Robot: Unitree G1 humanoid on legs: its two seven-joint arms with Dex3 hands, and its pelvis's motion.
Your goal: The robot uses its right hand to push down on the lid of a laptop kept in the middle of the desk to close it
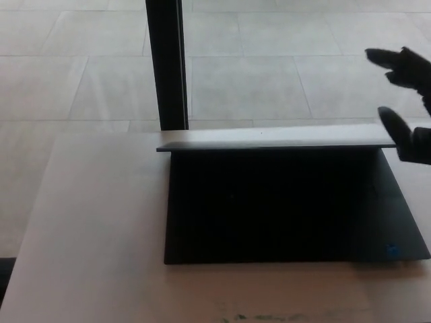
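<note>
So you're on the approach: right hand (407, 101) (fingers spread, empty) hovers by the lid (276, 138) of the half-open laptop (289, 208); next, press down.

One laptop (289, 202) (one hand (407, 101))

A black upright metal post (166, 64) is standing behind the pale table, and a grey tiled floor (269, 60) is lying beyond it.
</note>
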